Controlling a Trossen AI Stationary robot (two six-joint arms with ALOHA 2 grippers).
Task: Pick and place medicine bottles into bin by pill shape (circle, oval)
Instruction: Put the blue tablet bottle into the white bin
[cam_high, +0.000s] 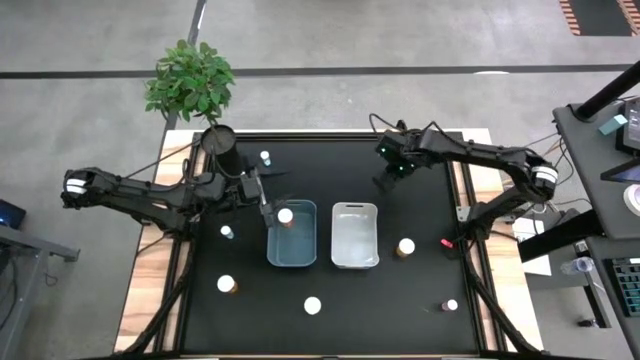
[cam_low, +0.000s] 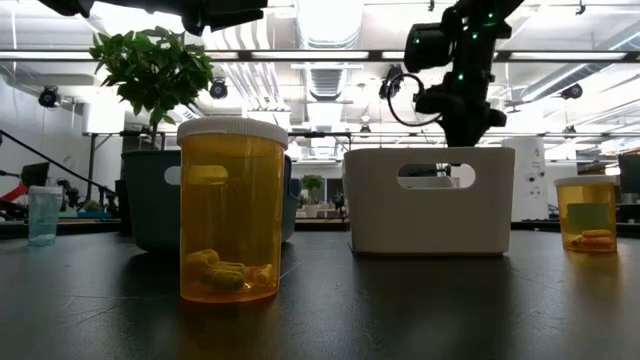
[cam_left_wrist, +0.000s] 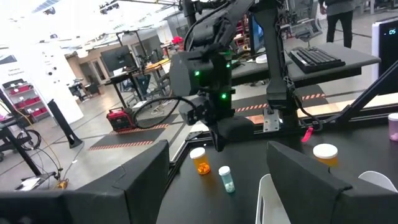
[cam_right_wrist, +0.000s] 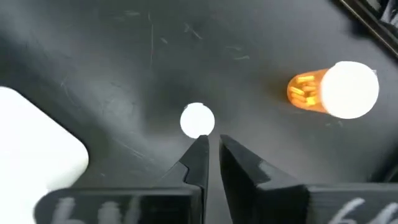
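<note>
The medicine bottles stand scattered on the black table. Under my right gripper (cam_right_wrist: 211, 146) is a small white-capped bottle (cam_right_wrist: 198, 119), with an orange one (cam_right_wrist: 336, 90) beside it. The gripper is shut, points steeply down behind the white bin (cam_high: 355, 240) and touches nothing. My left gripper (cam_high: 267, 207) hangs open and level above the left edge of the blue bin (cam_high: 291, 245); its fingers (cam_left_wrist: 140, 180) stand wide with nothing between them. An orange, white-capped bottle (cam_high: 286, 215) shows in that bin. More bottles stand at the front (cam_high: 313, 305), front left (cam_high: 228, 284) and right (cam_high: 405, 247).
A potted plant (cam_high: 190, 85) stands at the table's far left corner in a black pot (cam_high: 220, 145). Small bottles sit at the far left (cam_high: 265, 158), left (cam_high: 227, 232) and front right (cam_high: 451, 305). A big orange bottle (cam_low: 232, 215) fills the low view's foreground.
</note>
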